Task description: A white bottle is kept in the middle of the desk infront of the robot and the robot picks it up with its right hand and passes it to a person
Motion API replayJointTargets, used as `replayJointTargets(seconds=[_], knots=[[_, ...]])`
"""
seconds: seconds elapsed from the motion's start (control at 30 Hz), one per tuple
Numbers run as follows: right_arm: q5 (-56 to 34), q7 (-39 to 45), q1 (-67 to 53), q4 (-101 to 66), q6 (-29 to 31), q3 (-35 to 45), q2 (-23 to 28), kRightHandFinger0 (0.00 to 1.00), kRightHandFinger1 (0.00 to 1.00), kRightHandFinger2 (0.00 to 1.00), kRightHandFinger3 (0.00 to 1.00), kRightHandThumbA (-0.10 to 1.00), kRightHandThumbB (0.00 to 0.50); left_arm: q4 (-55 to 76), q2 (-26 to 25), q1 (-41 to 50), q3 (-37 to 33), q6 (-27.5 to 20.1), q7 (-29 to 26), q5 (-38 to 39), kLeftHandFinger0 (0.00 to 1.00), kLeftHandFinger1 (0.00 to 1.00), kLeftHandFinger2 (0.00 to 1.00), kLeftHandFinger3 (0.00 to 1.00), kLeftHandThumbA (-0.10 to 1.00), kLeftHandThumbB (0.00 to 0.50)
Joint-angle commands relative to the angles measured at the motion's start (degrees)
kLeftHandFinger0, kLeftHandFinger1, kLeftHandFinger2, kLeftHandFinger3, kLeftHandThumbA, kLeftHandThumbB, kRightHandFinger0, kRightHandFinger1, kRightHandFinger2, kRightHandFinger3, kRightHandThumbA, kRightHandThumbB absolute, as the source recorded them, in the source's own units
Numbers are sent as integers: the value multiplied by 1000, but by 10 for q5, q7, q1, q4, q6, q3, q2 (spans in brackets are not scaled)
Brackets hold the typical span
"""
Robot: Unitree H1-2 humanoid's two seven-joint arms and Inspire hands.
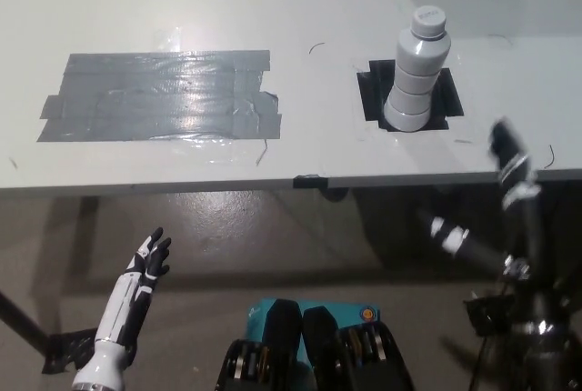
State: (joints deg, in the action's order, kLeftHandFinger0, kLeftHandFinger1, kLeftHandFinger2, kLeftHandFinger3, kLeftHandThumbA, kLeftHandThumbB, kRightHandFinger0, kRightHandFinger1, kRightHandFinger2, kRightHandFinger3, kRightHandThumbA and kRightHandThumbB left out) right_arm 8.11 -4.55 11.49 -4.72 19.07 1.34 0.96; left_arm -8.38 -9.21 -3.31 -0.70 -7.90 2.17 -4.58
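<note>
**White bottle upright on the table, both hands low**

The white bottle [417, 71] is ribbed, with a grey cap, and stands upright on a black square [447, 100] on the table [300, 9]. The right hand [506, 156] is blurred near the table edge; I cannot tell its fingers. The left hand [150, 259] rests below, fingers spread, holding nothing.

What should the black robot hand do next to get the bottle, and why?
Probably reach forward and a little left toward the bottle. It stands upright on the black patch on the desk, untouched, while the right robot hand is blurred near the desk's edge, apart from it. The left robot hand rests open, low.
</note>
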Motion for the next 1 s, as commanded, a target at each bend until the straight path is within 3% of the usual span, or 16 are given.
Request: replayJointTargets(seconds=[0.0,0.2,0.27,0.53,0.57,0.63,0.93,0.97], knots=[[22,-24,69,-27,-46,25,6,1000,1000,1000,1000,952,350,3,-7,-6,-3,-27,2,-9,976,1000,1000,1000,969,155],[7,-14,133,31,-93,32,17,1000,1000,1000,1000,965,354,6,-9,-8,-3,-23,2,-11,986,1000,1000,1000,984,154],[-17,-10,160,69,-97,39,20,1000,1000,1000,1000,941,335,4,-9,-11,-2,-28,1,-11,977,1000,1000,1000,983,160],[-43,1,266,215,-156,55,40,1000,1000,1000,1000,1000,418,7,-7,-13,0,-22,4,-6,978,1000,1000,1000,963,159],[-40,2,276,226,-177,54,43,1000,1000,1000,1000,1000,460,8,-6,-13,0,-22,4,-5,978,1000,1000,1000,959,159],[-61,14,298,253,-204,58,45,1000,1000,1000,1000,1000,489,9,-7,-15,-1,-18,4,-8,977,1000,1000,1000,967,172],[-85,20,360,353,-221,64,46,1000,1000,1000,1000,1000,500,9,-7,-17,-1,-27,4,-9,966,1000,1000,1000,948,169],[-79,21,363,358,-224,59,48,1000,1000,1000,1000,1000,499,10,-7,-18,-1,-26,5,-8,965,1000,1000,1000,953,186]])
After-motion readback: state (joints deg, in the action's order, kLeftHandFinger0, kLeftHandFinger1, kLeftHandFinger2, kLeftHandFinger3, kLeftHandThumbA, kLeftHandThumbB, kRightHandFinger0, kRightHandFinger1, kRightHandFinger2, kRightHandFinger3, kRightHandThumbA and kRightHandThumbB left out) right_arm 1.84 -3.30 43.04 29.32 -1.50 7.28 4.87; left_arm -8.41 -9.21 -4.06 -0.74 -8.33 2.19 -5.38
